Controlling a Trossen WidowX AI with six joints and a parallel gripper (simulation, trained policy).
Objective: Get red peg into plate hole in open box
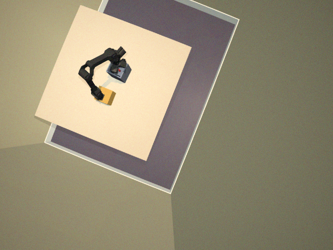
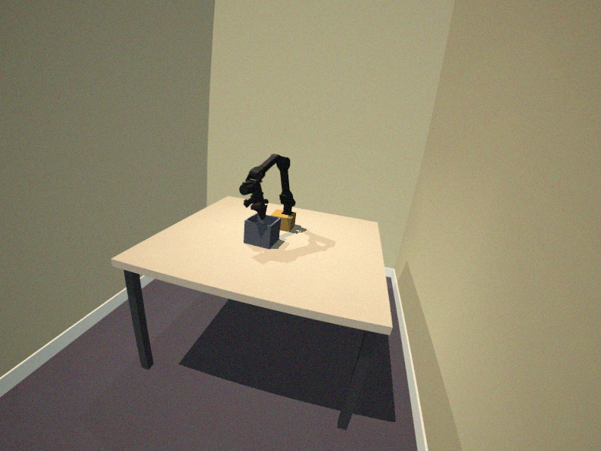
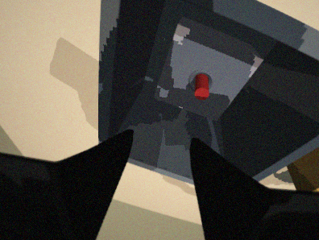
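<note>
Closest to the wrist camera, the two dark fingers of the end effector point(image 1: 119, 67) point(image 2: 262, 215) point(image 3: 162, 135) stand partly open with a gap between them, holding nothing. They point down over the open-topped blue-grey box point(image 1: 126, 76) point(image 2: 258, 236) point(image 3: 262, 20); how deep the tips reach is hard to tell.

Beyond the fingertips, apart from both, the red peg point(image 1: 119, 70) point(image 3: 201, 86) stands in the hole of the grey plate point(image 3: 229, 68) at the bottom of the box. Part of it shows above the plate; whether it is fully seated cannot be told.

The box sits on the pale surface point(image 1: 128, 115) point(image 2: 310, 272) point(image 3: 40, 105). Near it, clearly separate, is an orange block point(image 1: 108, 96) point(image 2: 286, 222) point(image 3: 308, 171), with the foot of the black six-joint arm point(image 1: 100, 58) point(image 2: 284, 179) above it. The arm bends up and over towards the box.

Farther off lie the purple-brown floor point(image 1: 188, 94) point(image 2: 73, 412) and the beige walls point(image 1: 255, 121) point(image 2: 320, 97).
</note>
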